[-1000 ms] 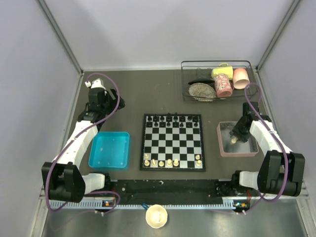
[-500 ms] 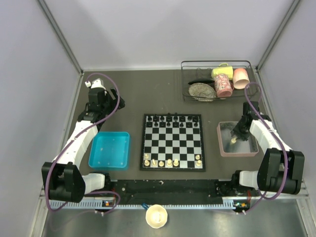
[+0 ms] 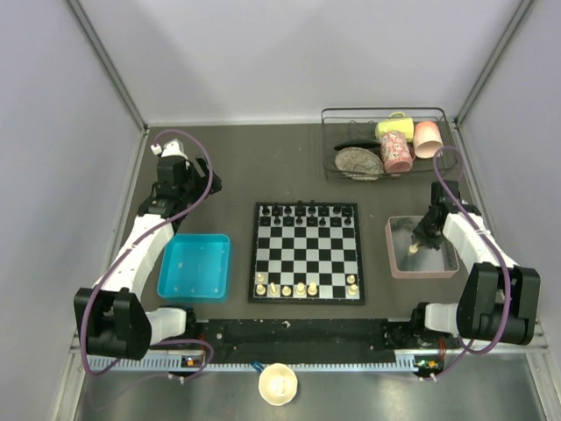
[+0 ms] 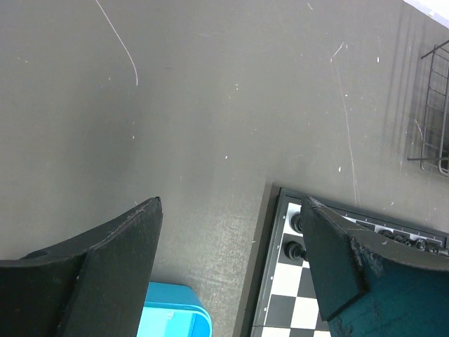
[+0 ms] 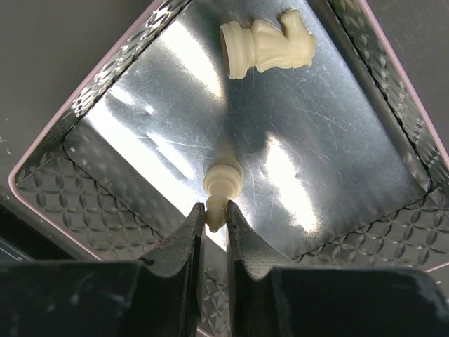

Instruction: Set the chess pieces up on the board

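And there it was: the right gripper (image 5: 213,212) was down inside the pinkish-grey tray (image 5: 91,98), at 3 o'clock of the board (image 3: 306,263). Its two fingers were pinched tight on the narrow end of a small cream piece (image 5: 223,180), whose wider base poked out past the tips over the shiny metal floor. Whether that piece rested on the floor or sat just clear of it, the views could not say. At 12 o'clock in the wrist view lay a cream knight (image 5: 266,45), flat on its side and well apart from the gripped one.

On the other flank, the left gripper (image 4: 232,203) hung at 10 o'clock of the board. Its jaws were spread wide with nothing between them, and the dark table (image 4: 210,105) was below. A blue tray (image 3: 195,266) sat at 9 o'clock, just beside the board.

On the board itself, black pieces (image 3: 306,211) lined the far edge on the 12 o'clock side. A handful of cream pieces (image 3: 301,288) stood along the near edge, bunched toward 7 o'clock, with two more at the 5 o'clock corner. A wire rack (image 3: 346,130) holding cups was at 1 o'clock.
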Controlling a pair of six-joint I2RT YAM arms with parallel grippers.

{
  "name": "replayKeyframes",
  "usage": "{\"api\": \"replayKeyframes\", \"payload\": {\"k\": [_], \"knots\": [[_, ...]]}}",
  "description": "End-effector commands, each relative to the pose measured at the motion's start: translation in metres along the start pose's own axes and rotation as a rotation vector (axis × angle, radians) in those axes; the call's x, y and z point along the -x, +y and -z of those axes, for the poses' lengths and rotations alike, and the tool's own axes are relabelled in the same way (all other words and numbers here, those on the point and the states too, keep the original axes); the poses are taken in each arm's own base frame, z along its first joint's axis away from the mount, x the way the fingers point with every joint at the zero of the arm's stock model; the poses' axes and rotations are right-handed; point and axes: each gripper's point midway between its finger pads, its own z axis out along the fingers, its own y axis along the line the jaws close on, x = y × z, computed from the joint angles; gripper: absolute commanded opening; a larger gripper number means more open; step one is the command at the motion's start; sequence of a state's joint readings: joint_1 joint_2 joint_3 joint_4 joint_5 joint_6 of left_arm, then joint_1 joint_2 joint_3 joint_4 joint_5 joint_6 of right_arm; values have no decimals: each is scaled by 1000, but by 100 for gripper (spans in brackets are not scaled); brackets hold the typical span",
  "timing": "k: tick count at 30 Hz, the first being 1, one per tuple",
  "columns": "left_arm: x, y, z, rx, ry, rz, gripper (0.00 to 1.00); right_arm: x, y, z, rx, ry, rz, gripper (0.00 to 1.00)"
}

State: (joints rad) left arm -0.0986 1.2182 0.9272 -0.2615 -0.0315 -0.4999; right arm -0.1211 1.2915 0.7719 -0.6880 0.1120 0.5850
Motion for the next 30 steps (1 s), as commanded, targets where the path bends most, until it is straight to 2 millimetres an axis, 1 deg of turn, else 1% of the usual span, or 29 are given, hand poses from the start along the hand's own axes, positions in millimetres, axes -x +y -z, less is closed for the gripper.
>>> {"api": "replayKeyframes", "payload": {"k": [1,5,7,11,12,14,15,16,17,18,20,21,23,24,26,27,30], "knots": [[14,-4,0,-16,-49,-6,84,5,-3,-2,-3,-23,-4,9],[14,-4,0,-16,-49,-5,84,6,-1,1,6,-31,-4,2],[14,-4,0,-16,-49,-5,84,9,2,4,23,-40,-5,0],[15,-5,0,-18,-50,-6,84,18,10,24,76,-79,-3,0],[14,-5,0,-17,-49,-6,84,27,15,37,111,-117,-4,0],[14,-5,0,-20,-47,-3,84,30,20,53,151,-135,11,0],[14,-5,0,-19,-46,-3,84,40,27,70,187,-179,18,0],[14,-5,0,-22,-44,-3,84,44,30,80,202,-202,25,0],[13,-6,-1,-24,-43,-4,84,43,37,91,221,-215,61,0],[13,-7,-1,-28,-41,-4,84,48,43,107,235,-239,79,0],[12,-8,-1,-41,-38,-10,84,51,53,123,243,-275,128,0],[10,-16,0,-83,-24,-22,84,41,73,139,288,-284,207,0],[10,-25,1,-131,-15,-34,83,29,95,147,333,-273,279,0],[9,-33,3,-171,-3,-40,83,14,114,157,382,-268,351,0],[8,-43,6,-212,-1,-63,83,-1,130,156,394,-240,413,0],[8,-49,8,-231,-4,-76,83,-15,142,161,417,-234,477,0],[1,-69,14,-292,3,-138,82,-41,155,155,430,-181,578,0]]}}
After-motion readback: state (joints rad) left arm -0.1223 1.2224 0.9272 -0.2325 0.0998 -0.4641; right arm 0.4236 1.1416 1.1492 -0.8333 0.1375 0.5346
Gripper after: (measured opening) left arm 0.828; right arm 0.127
